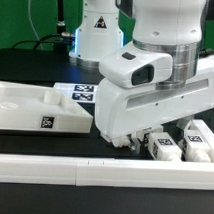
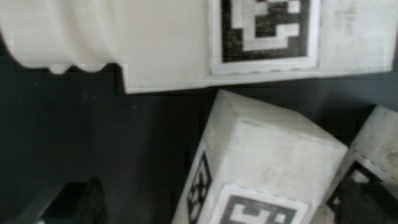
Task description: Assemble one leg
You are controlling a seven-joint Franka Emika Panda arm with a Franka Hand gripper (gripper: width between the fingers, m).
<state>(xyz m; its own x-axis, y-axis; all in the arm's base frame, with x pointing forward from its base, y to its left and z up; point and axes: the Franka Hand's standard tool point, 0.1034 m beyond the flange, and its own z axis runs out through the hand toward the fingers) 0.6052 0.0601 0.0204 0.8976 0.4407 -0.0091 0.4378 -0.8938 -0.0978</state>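
Observation:
Several white legs lie close together at the exterior view's lower right, one (image 1: 159, 148) right beside my gripper (image 1: 137, 143) and another (image 1: 199, 146) further right. My gripper hangs low over them, almost at the table. In the wrist view one leg (image 2: 267, 165) with a square tag lies between my dark fingers (image 2: 75, 200), with a gap on each side, so the gripper (image 2: 214, 208) looks open and holds nothing. A second leg (image 2: 178, 40) lies across beyond it, narrower round end to one side. A third leg (image 2: 374, 150) shows at the edge.
The large flat white panel (image 1: 25, 107) with tags lies at the exterior view's left. A long white rail (image 1: 83, 172) runs along the front of the table. The robot's base (image 1: 96, 30) stands at the back.

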